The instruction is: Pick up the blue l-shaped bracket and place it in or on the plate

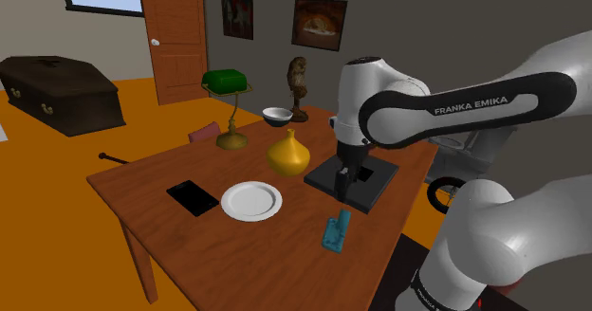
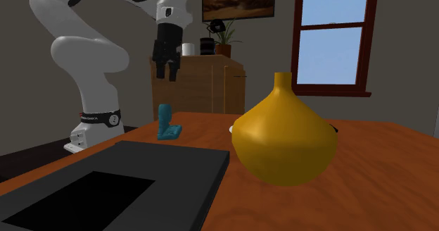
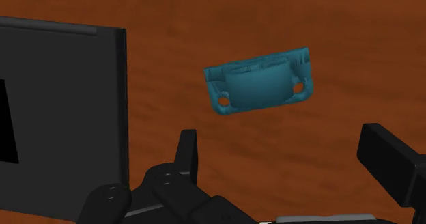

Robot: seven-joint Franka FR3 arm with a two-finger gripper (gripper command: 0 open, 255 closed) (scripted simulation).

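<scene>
The claw [image 3: 280, 139] hangs above the worktop [image 1: 275, 238] with its fingers [image 3: 186, 151] spread wide and nothing between them. The blue L-shaped bracket [image 3: 259, 86] rests on the bare wood below it, close to the worktop edge nearest the robot's stand, just beside a black tray [image 1: 353, 184]. The white plate [image 1: 251, 201] lies further in, towards the middle of the worktop, with a yellow vase [image 1: 287, 154] near it.

Several things could spoil the pick. In the second exterior view the bracket [image 2: 169, 126] stands on one leg with the other leg upright, so a finger landing on that leg instead of straddling it would likely tip it over. In the wrist view its long side sits at a slant to the line between the fingers. If the claw closes without turning, the bracket may twist or squirt out. A push towards the near edge could send it off the worktop. The tray's raised edge [image 3: 119, 106] lies close to one finger's way down, and a bump there would upset the approach. On the carry, a low swing might clip the vase before reaching the plate.
</scene>
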